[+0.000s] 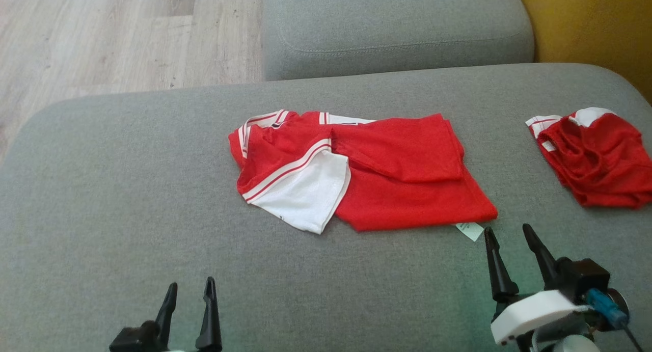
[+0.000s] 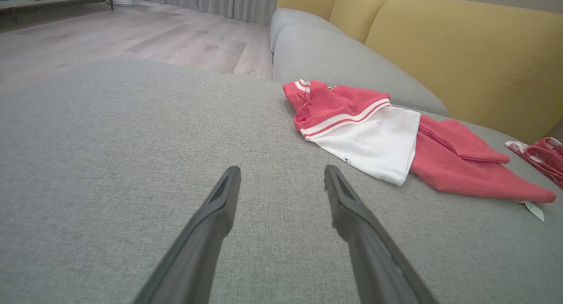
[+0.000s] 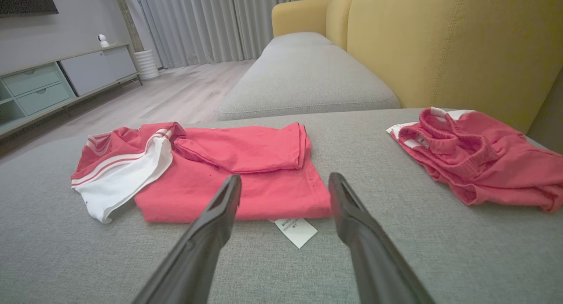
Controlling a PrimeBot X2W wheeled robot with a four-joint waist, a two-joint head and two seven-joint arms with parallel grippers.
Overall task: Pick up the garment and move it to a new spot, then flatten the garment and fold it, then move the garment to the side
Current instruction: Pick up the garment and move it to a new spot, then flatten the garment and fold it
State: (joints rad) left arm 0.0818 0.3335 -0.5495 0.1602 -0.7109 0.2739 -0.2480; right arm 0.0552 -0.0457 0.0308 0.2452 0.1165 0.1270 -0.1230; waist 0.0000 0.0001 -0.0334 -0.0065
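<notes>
Where the head view looks down, a red and white shirt (image 1: 402,173) lies in the middle of a grey sofa seat (image 1: 127,199). It is partly folded. A red flap lies over its top half, and a white sleeve with red stripes sticks out on the left. A small white tag (image 1: 469,231) pokes out from its near right corner. Red shorts (image 1: 601,163) lie bunched up well apart on the right, near the seat's edge. The left gripper (image 1: 191,283) sits at the bottom left, well apart from the shirt. The right gripper (image 1: 508,228) sits at the bottom right, with its tips close to the tag. Both have their fingers (image 1: 496,270) spread wide and hold nothing. Behind the seat are another grey cushion (image 1: 397,31), a wood floor (image 1: 102,36) and a yellow sofa back (image 1: 591,21).

In the left wrist view, the two dark fingers stand wide over bare grey cloth. The shirt lies ahead and to the right, with the white sleeve nearest. The shorts peek in at the right edge.

In the right wrist view, the fingers are wide too, and they hold nothing. The shirt's near edge and the tag show between them, just ahead. The shorts lie to the right. Far off stand grey curtains (image 3: 211,22) and a low cabinet (image 3: 53,84).
</notes>
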